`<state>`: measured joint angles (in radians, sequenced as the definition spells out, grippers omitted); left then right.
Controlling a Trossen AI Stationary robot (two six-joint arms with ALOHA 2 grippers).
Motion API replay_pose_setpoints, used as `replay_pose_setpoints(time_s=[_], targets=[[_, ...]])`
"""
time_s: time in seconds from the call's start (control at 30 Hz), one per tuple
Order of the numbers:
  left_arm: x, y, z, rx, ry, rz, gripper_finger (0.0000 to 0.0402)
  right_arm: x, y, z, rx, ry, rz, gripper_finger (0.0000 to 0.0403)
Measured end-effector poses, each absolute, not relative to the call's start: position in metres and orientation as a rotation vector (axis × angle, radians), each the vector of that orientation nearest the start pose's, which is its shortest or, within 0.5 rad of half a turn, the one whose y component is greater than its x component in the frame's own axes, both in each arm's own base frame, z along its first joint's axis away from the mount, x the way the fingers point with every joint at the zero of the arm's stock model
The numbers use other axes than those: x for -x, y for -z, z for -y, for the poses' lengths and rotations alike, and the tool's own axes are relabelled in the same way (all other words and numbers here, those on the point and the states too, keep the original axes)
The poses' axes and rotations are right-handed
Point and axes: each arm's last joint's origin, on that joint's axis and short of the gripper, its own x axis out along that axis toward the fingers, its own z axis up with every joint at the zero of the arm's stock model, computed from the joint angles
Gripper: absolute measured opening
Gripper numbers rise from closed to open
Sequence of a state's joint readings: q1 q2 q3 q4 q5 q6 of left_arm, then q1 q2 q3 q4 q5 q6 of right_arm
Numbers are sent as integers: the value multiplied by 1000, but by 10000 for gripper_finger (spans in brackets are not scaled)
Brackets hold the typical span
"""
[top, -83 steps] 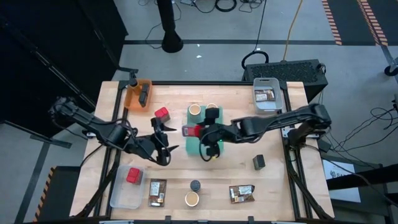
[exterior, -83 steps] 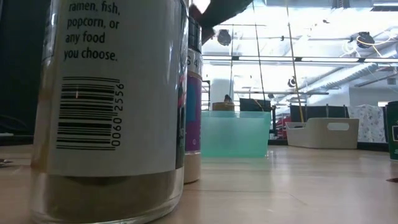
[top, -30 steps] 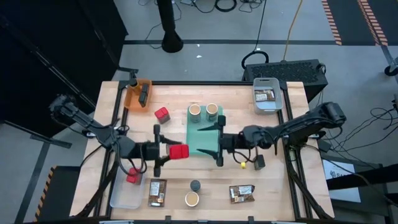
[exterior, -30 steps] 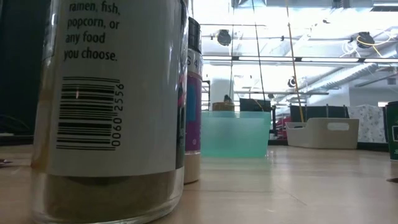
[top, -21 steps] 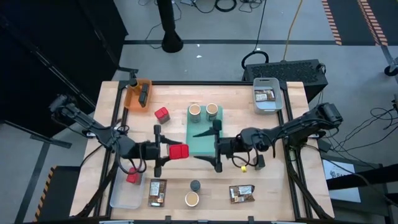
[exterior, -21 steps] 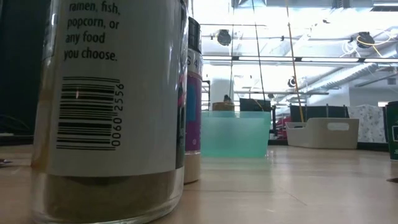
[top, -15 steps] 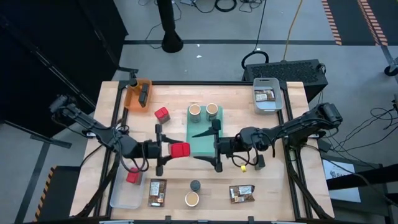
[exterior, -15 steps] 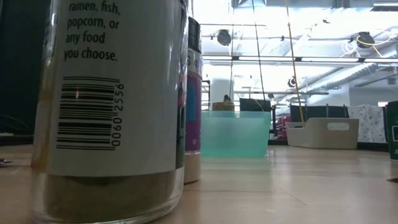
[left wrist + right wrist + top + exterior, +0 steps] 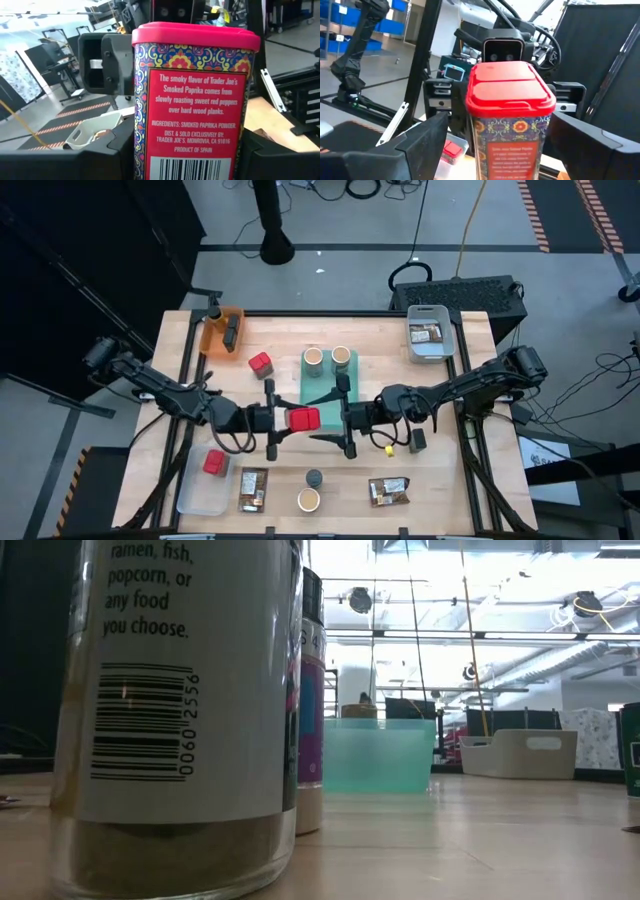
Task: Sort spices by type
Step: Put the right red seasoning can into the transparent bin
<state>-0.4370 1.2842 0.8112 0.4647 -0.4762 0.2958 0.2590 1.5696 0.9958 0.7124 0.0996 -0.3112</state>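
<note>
While left end effector (image 9: 272, 419) clamps red paprika tin (image 9: 303, 419), right end effector (image 9: 345, 417) gapes empty.

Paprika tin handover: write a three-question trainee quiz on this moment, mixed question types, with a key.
1. True or false: the smoked paprika tin rests on the table.
2. Which claw grips the tin? A) left claw B) right claw C) neither
3. Fill in: the two tan jars stand in the ___ tray.

Key:
1. False. It is held up between the two arms, at the teal tray's left edge.
2. A. The left wrist view shows the tin between that arm's own fingers; the right claw stands open around it, fingers apart from its sides.
3. teal
</note>
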Motion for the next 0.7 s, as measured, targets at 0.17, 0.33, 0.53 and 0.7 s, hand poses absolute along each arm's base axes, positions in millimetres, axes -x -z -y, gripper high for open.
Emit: replay_pose_setpoints(time_s=[0.17,0.33,0.53,0.7], targets=[[-263,-298,109,-299,-35,-13,202,-343,-298,-87,290,-136,161,293],[-263,-298,109,-300,-33,-14,204,-343,-298,-87,292,-131,161,199],[-263,-296,109,-268,-48,-31,204,-343,-297,-87,293,-136,150,151],[-262,-292,107,-256,-81,-85,205,-344,-294,-86,295,-131,128,151]])
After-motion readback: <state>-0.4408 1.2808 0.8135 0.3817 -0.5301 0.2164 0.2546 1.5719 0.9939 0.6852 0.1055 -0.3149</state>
